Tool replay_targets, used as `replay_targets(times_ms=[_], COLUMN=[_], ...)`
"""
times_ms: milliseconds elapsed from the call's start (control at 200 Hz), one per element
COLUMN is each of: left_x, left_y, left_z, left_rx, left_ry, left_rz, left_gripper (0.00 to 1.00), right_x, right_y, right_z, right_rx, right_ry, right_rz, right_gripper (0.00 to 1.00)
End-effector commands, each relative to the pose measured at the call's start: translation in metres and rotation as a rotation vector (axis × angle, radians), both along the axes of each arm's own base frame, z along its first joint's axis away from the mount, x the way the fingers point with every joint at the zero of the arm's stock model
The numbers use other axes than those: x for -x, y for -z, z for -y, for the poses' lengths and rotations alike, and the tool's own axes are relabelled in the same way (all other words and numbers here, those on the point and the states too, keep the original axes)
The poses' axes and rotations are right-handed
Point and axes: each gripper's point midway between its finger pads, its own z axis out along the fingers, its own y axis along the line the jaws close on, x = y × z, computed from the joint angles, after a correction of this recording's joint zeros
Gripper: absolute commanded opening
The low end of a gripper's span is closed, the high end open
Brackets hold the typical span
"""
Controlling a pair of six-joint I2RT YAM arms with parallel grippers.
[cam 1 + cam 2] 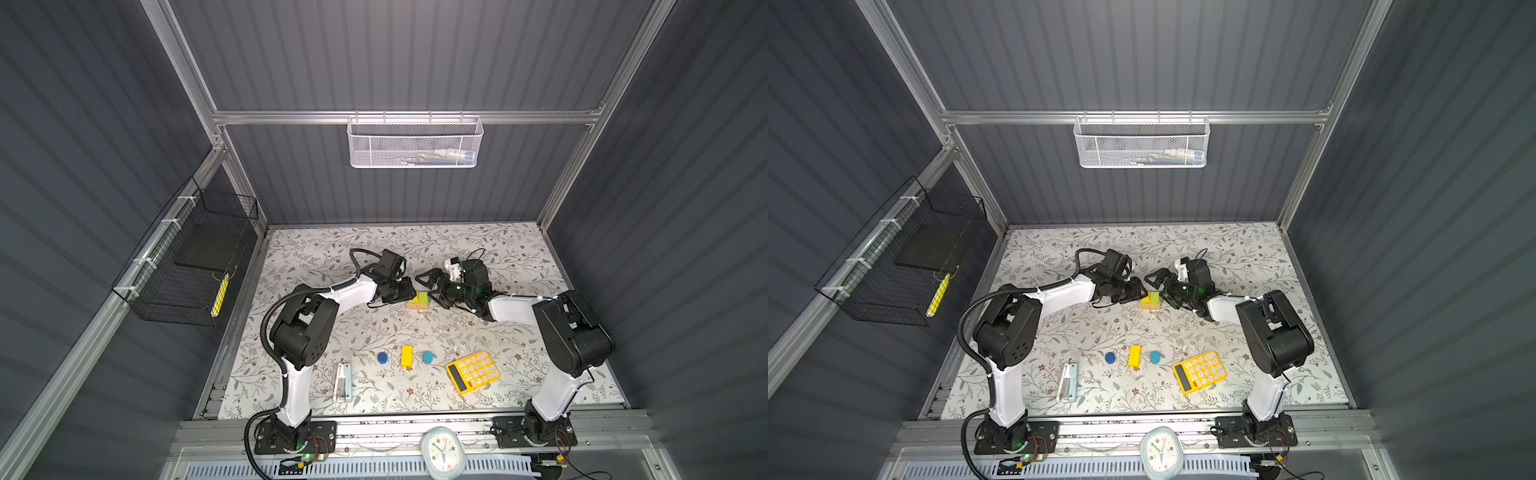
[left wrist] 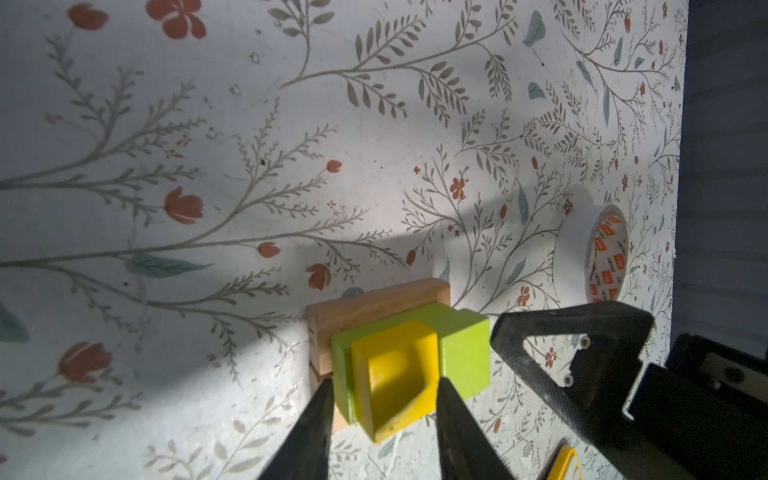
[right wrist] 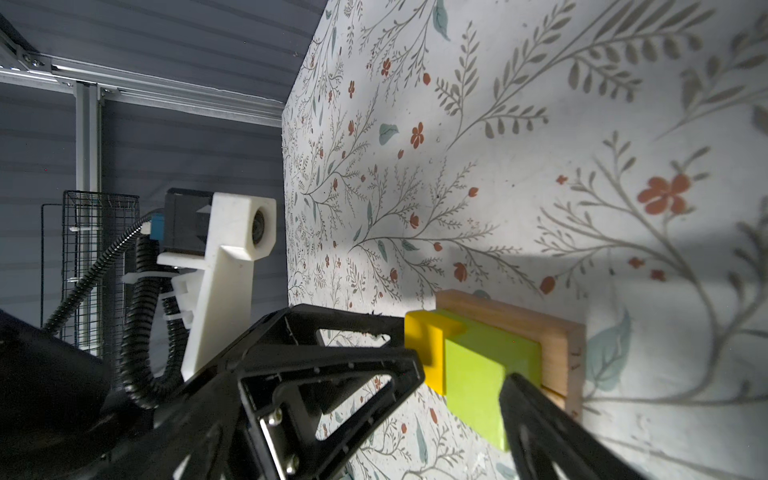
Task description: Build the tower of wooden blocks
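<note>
The left fingers [image 2: 307, 436] grasp the yellow cube [image 2: 395, 374], one on each side; the cube sits atop a green block [image 2: 463, 357], which lies on two tan bars [image 2: 374, 303] set side by side on the counter [image 1: 332, 257]; the right fingers [image 3: 548, 424] are released, spread wide just beside this stack; a tape roll [image 2: 590, 253] stands on edge nearby; toward the front, well apart, a yellow bar [image 1: 407, 356] lies between two blue cylinders [image 1: 382, 357], with a calculator [image 1: 473, 371] beside them.

The black left gripper [image 2: 384, 383] and black right gripper [image 3: 465, 374] block both flanks of the yellow wooden cube [image 2: 390, 353] topping the lime-green and tan block stack [image 2: 374, 303]; bare floral tabletop [image 1: 415, 332] lies open on its near side.
</note>
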Motion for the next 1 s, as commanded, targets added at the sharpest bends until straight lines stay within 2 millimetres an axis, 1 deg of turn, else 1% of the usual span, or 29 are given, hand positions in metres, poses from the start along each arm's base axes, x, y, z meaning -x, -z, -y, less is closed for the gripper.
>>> replay_targets(times_ms=[0,55,210,365,595,825,995], left_x=[-0.001,-0.001,-0.002,-0.002,-0.004,-0.005,-0.006], left_y=[-0.014,-0.015,-0.017,-0.019,-0.024,-0.028,-0.027], left_z=[0.002,0.002,0.002,0.002,0.003,0.005,0.006], left_rx=[0.0,-0.001,0.0,0.001,0.009,0.019,0.023], left_ry=[0.015,0.014,0.015,0.015,0.016,0.017,0.019], left_rz=[0.031,0.033,0.04,0.045,0.056,0.068,0.068], left_gripper=[0.42,0.44,0.47,0.48,0.47,0.44,0.43], right_x=[-0.003,-0.003,-0.002,-0.002,-0.002,-0.001,-0.002], right_y=[-0.003,-0.004,-0.005,-0.004,-0.004,-0.004,-0.005], right_z=[-0.007,-0.006,-0.007,-0.007,-0.007,-0.008,-0.008], right_rx=[-0.009,-0.009,-0.01,-0.009,-0.01,-0.011,-0.011], right_ry=[-0.017,-0.016,-0.018,-0.017,-0.017,-0.019,-0.017], right_rz=[0.015,0.016,0.017,0.017,0.017,0.015,0.018], right_gripper=[0.99,0.99,0.99,0.99,0.99,0.99,0.99])
